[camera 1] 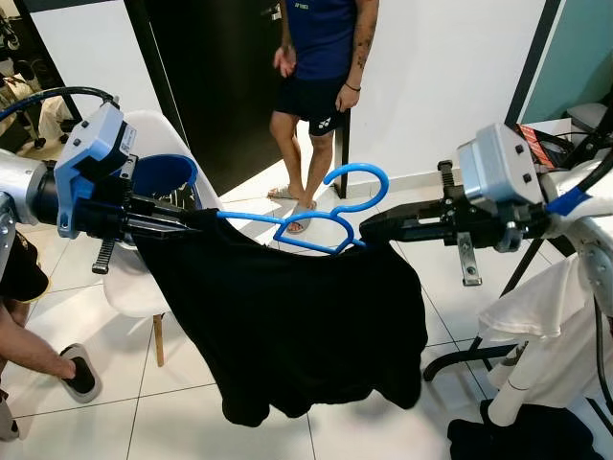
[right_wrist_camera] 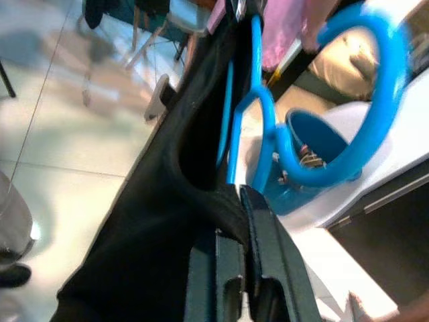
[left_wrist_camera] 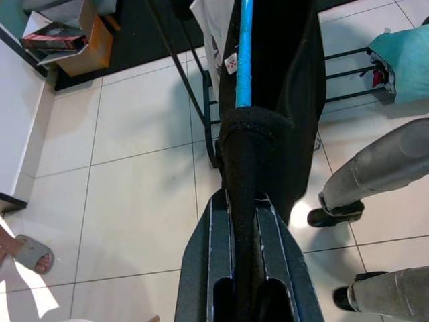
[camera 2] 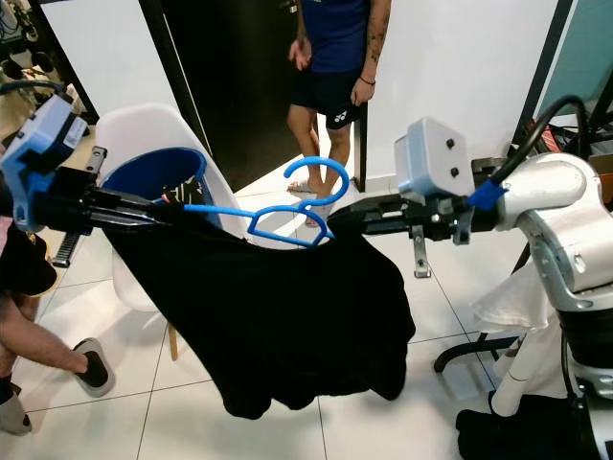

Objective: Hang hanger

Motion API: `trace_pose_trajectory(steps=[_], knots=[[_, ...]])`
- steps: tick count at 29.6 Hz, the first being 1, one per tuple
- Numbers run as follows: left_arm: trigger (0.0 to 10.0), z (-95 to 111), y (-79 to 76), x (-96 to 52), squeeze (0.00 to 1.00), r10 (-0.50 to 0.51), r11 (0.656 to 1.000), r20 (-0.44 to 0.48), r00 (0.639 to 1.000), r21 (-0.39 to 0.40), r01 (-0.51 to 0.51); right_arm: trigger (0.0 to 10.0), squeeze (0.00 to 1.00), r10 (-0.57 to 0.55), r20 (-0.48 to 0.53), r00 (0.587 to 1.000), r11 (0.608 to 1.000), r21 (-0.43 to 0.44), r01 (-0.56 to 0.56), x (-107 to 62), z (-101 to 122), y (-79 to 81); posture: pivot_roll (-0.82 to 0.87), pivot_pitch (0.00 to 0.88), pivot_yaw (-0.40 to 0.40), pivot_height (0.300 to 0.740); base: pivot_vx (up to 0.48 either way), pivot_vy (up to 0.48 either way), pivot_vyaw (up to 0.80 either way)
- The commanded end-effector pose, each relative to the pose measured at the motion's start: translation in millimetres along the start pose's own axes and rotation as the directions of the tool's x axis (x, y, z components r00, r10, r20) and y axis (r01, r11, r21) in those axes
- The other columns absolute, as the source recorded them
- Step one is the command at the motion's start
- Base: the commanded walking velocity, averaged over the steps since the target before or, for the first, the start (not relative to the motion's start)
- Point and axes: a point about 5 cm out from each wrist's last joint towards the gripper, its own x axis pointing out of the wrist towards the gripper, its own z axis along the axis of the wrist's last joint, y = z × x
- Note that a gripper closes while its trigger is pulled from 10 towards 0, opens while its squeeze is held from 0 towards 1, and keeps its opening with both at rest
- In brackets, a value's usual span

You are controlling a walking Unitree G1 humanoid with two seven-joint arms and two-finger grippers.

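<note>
At the far left, a person's hand (camera 1: 29,353) reaches down by a grey slipper (camera 1: 80,372) on the white tiled floor (camera 1: 172,412). Next comes the left gripper (camera 1: 196,222), its two black fingers pinched together on the left shoulder of a black cloth garment (camera 1: 287,326) and, with it, the thin left arm of a bright blue plastic hanger (camera 1: 316,216). Behind this gripper stands a white moulded chair (camera 1: 144,278) with a blue bucket-like container (camera 1: 163,174) on its seat. The hanger is held in the air between the two grippers, its long axis running roughly level from left to right, and its hook curls upward near the right end, opening toward the left. The garment drapes straight down from it, its hem clear of the floor. A person in dark shorts and sandals (camera 1: 311,96) stands beyond by a dark doorway. The right gripper (camera 1: 369,230) is closed on the garment's right shoulder just beside the hanger's looped end. A white cloth (camera 1: 532,326) hangs on a black stand at the far right.
</note>
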Motion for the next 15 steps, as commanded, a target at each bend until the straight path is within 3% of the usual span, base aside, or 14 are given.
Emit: trace_pose_trajectory(steps=[1, 6, 8, 11, 13, 15], knots=[[10.0, 5, 0.7, -4.6, 0.0, 0.003, 1.0, -0.003, 1.0, 0.02, -0.003, 10.0, 1.0, -0.07, -0.117, 0.991, 0.997, 0.015, 0.072, 5.6, -18, -6.1, -0.08, 0.0, 0.063, 0.74, 0.0, 0.0, 0.0], [10.0, 7, -0.5, -3.8, 0.0, -0.005, 1.0, 0.006, 1.0, 0.025, 0.005, 10.0, 1.0, -0.171, -0.223, 0.96, 0.985, -0.01, 0.173, 2.0, -33, -16.1, -0.08, 0.0, 0.064, 0.74, 0.0, 0.0, 0.0], [10.0, 10, -4.0, -2.7, 0.0, -0.029, 0.999, 0.015, 0.999, 0.025, 0.029, 10.0, 1.0, -0.292, -0.304, 0.907, 0.956, -0.059, 0.288, -6.5, -44, -27.4, -0.08, 0.0, 0.062, 0.74, 0.0, 0.0, 0.0], [10.0, 11, -5.3, -2.5, 0.0, -0.037, 0.999, 0.014, 0.999, 0.024, 0.036, 10.0, 1.0, -0.317, -0.322, 0.892, 0.948, -0.069, 0.312, -9.3, -47, -30.0, -0.08, 0.0, 0.062, 0.74, 0.0, 0.0, 0.0], [10.0, 11, -6.9, -2.2, 0.0, -0.046, 0.999, 0.011, 0.999, 0.021, 0.046, 10.0, 1.0, -0.374, -0.352, 0.858, 0.925, -0.078, 0.371, -19.3, -51, -35.5, -0.08, 0.0, 0.062, 0.74, 0.0, 0.0, 0.0], [10.0, 10, -8.6, -1.5, 0.0, -0.056, 0.998, 0.005, 0.998, 0.016, 0.056, 10.0, 1.0, -0.387, -0.359, 0.849, 0.918, -0.068, 0.39, -25.1, -53, -37.0, -0.08, 0.0, 0.063, 0.74, 0.0, 0.0, 0.0]])
